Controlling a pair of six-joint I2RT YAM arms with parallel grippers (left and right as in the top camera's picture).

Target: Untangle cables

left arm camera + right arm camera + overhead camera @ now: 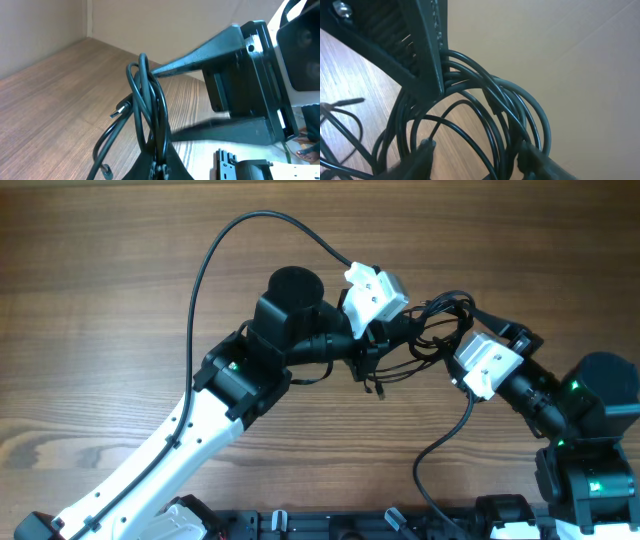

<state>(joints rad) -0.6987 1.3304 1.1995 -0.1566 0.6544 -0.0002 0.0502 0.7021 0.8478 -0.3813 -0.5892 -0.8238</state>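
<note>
The left claw (160,169) was pinched together on the cables (143,67), holding the knotted bundle up off the surface (100,300) around its middle, a little toward the right edge. The right claw (476,147) stood with fingers apart, several loops running between them. One plug end (119,110) hung free.

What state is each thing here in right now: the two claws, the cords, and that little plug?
cords: tangled in loops, held up.
left claw: shut on the cords.
right claw: open, one finger on each side of the loops.
plug: dangling free, not gripped.
</note>
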